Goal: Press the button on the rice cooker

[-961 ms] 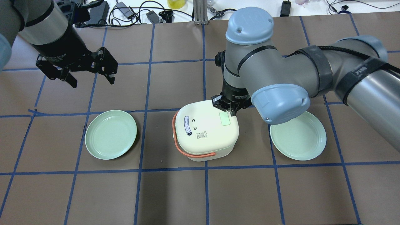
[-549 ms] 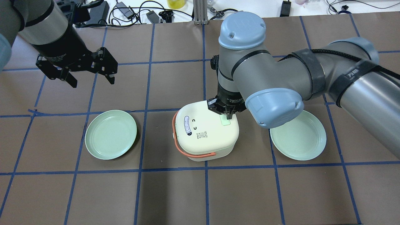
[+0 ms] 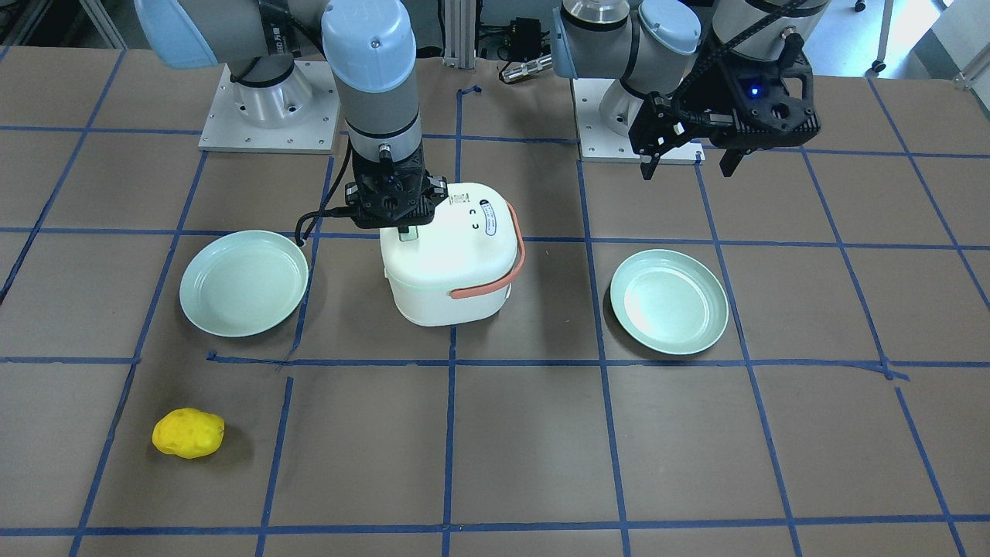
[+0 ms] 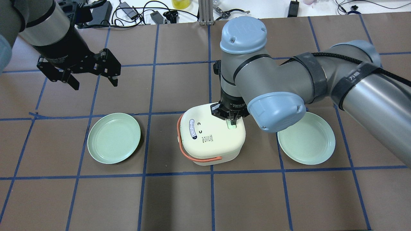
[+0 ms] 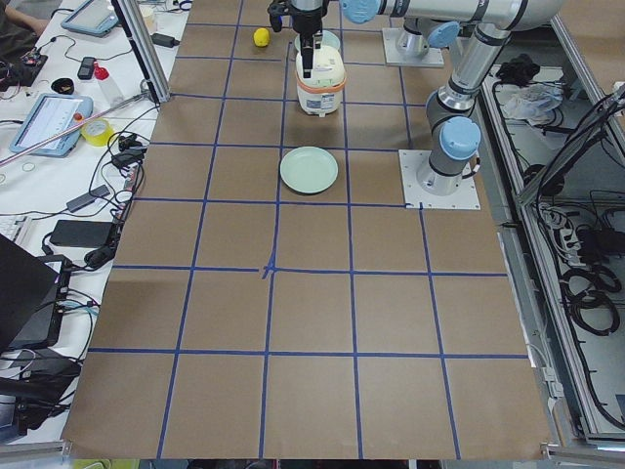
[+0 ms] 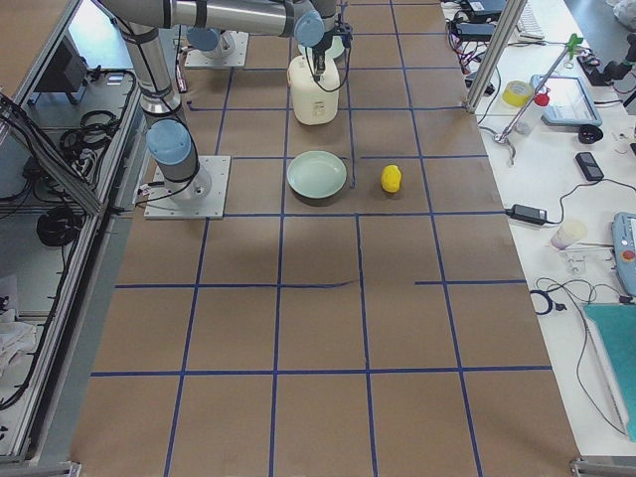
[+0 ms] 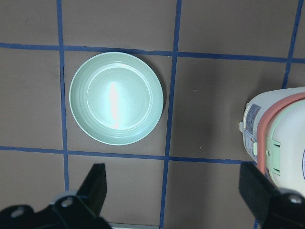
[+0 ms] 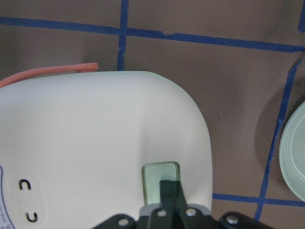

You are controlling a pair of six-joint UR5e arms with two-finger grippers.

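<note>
Right wrist view: right gripper [image 8: 169, 185] clenched, fingers pressed together, tips down on the pale green button [image 8: 153, 177] near a lid corner of the rice cooker [image 8: 95, 129]. The fingers cover part of the button, and the cooker is cut off left and bottom.
Left wrist view: left gripper [image 7: 171, 169] released, jaws wide, empty, above bare table [image 7: 205, 119] between a green plate [image 7: 116, 98] and the cooker, which is cropped at the right edge.
Overhead: right arm's elbow hides part of a second plate [image 4: 308, 141]. Cooker mid-table, a plate well apart on either side.
Front-facing: yellow lump [image 3: 188, 433] alone toward the operators' side, open mat around it.
Side views: cooker too small to judge contact.
</note>
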